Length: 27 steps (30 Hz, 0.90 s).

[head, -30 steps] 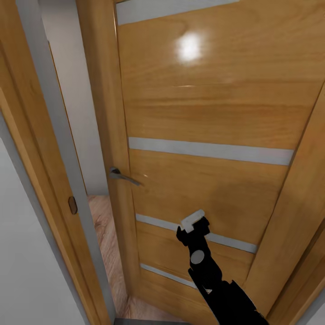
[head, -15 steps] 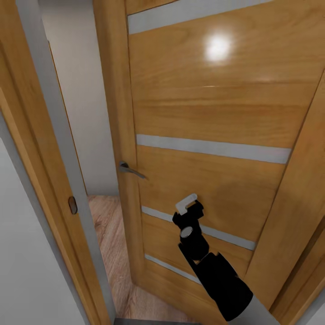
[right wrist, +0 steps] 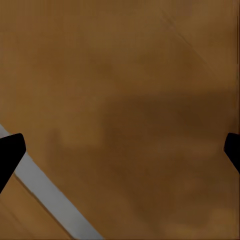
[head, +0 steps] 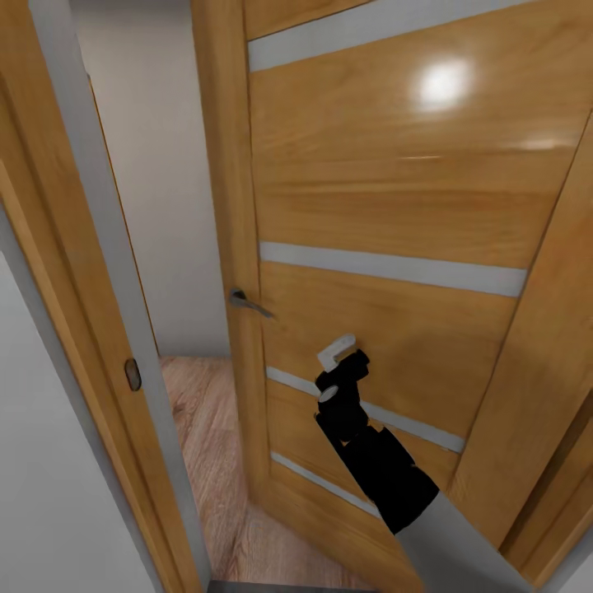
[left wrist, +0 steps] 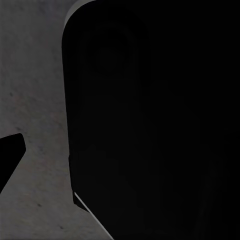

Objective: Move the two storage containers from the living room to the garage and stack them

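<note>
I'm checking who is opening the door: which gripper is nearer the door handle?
Right. The right gripper is against the door panel, below-right of the door handle; the left gripper's position cannot be judged.

The wood-panelled door (right wrist: 130, 90) lies directly ahead at close range. A grey inlay strip (right wrist: 50, 195) crosses the panel diagonally. Two black fingertips (right wrist: 9, 152) appear at 9 and 3 o'clock, set wide apart.

A dark robot part (left wrist: 155, 120) hides most of the concrete floor (left wrist: 35, 90).

Door (head: 387, 206) ahead (ajar); handle (head: 247, 301) at its left edge; plank floor (head: 202, 428) beyond.
</note>
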Available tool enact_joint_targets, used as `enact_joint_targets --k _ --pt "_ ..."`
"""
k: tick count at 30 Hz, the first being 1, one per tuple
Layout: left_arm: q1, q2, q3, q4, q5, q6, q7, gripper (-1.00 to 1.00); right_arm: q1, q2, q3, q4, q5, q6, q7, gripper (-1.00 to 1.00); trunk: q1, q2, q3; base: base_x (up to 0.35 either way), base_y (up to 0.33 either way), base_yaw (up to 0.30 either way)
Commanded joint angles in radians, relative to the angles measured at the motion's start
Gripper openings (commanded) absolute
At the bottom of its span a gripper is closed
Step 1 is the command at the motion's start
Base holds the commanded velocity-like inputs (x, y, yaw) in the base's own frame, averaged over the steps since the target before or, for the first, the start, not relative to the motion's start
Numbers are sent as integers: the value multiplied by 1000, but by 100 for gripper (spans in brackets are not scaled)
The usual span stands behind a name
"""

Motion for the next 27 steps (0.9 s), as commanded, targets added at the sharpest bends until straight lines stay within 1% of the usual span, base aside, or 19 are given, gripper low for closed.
enact_joint_targets --k 1,4,6,9,13,19,23,27 --pt "0 0 1 -1 1 -1 -1 100 -7 0 2 8 -5 5 -8 100 0 -1 -1 0 0 0" --pt "0 0 1 -1 1 -1 -1 100 -39 1 2 54 -7 6 -9 100 0 -1 -1 0 0 0" --pt "0 0 1 -1 1 -1 -1 100 -47 1 1 65 -7 7 -10 100 0 -1 -1 0 0 0" --pt "0 0 1 -1 1 -1 -1 100 -63 1 -11 81 -7 7 -14 100 0 -1 -1 0 0 0" --pt "0 2 1 -1 1 -1 -1 100 -117 2 -20 157 -10 7 -20 100 0 -1 -1 0 0 0" --pt "0 3 1 -1 1 -1 0 100 -145 2 -23 189 -12 7 -20 100 0 -1 -1 0 0 0" --pt "0 3 1 -1 1 -1 0 100 -193 3 -32 251 -13 7 -20 100 0 -1 -1 0 0 0" --pt "0 3 1 -1 1 -1 0 100 -233 19 -33 302 -14 7 -20 100 0 -1 -1 0 0 0"
